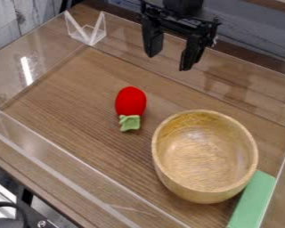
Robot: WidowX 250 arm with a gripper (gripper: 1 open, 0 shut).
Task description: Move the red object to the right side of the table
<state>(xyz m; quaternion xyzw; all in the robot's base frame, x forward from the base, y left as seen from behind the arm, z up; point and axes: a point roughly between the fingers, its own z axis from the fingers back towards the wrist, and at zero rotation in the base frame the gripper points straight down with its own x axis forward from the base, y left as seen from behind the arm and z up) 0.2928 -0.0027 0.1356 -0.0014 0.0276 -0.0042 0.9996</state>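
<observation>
The gripper [171,52] hangs wide open and empty above the table [74,98]; the red object [131,101] sits untouched. Guessing it still has to move sideways to get over the object.

My gripper [169,49] hangs over the table's [85,85] far side, jaws apart. The red object [131,105] lies mid-table, left of the wooden bowl [205,156]. A flat block [255,205] sits right of the bowl, touching.

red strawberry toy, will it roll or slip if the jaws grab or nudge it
The red strawberry toy looks rounded, so a nudge would probably roll it. Its matte skin probably won't slip between pads. It seems small beside the wooden bowl, so likely light.
</observation>
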